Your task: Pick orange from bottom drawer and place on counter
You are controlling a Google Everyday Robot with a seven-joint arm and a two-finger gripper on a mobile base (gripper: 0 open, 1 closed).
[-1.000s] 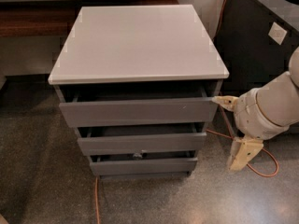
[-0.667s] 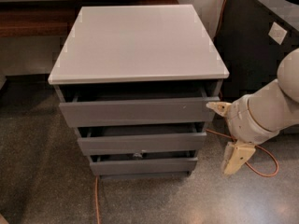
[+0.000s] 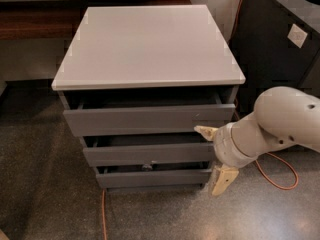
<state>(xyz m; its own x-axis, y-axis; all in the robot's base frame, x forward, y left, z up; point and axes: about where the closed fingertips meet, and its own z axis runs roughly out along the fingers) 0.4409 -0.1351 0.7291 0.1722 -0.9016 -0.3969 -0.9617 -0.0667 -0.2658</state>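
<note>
The grey cabinet has three dark grey drawers, all slightly ajar. The bottom drawer (image 3: 152, 178) is the lowest and narrowest. The orange is hidden; I see none in any drawer gap. The counter (image 3: 147, 44) is the light grey top slab and carries nothing. My gripper (image 3: 214, 155) is at the cabinet's right front corner, level with the middle and bottom drawers. It is open and empty: one cream fingertip (image 3: 205, 131) is at the middle drawer's right end, and the other (image 3: 223, 180) is down by the bottom drawer's corner.
A black cabinet (image 3: 275, 39) with a speckled top stands close on the right. An orange cable (image 3: 280, 181) loops on the floor behind my arm, and another (image 3: 104, 214) runs out under the cabinet front. A dark wooden ledge (image 3: 30, 24) runs behind on the left.
My arm and gripper have moved left, from beside the cabinet to its right front corner. The drawers have not moved.
</note>
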